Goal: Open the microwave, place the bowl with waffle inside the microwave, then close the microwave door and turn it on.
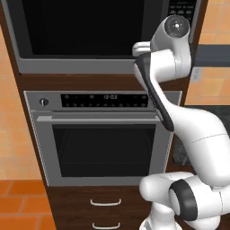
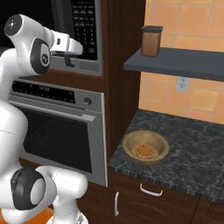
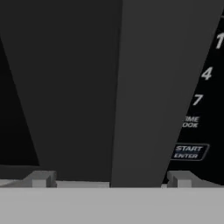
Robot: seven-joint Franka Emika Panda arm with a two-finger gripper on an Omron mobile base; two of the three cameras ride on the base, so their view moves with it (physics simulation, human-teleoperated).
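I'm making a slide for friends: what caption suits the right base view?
Open gripper at the closed microwave door, while the bowl with waffle waits on the counter.

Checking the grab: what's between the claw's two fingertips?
In the hand view, the microwave door's dark bar handle stands between the open claw's fingertips.

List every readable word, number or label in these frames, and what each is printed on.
"START ENTER": button on the microwave keypad, hand view.
"4": keypad key.
"7": keypad key.
"1": keypad key at the frame's edge, partly cut off.
Label above START, ending "IME / OOK": cut off by the door handle.
Oven display: digits too small to read.
Keypad in the right base view: too small.
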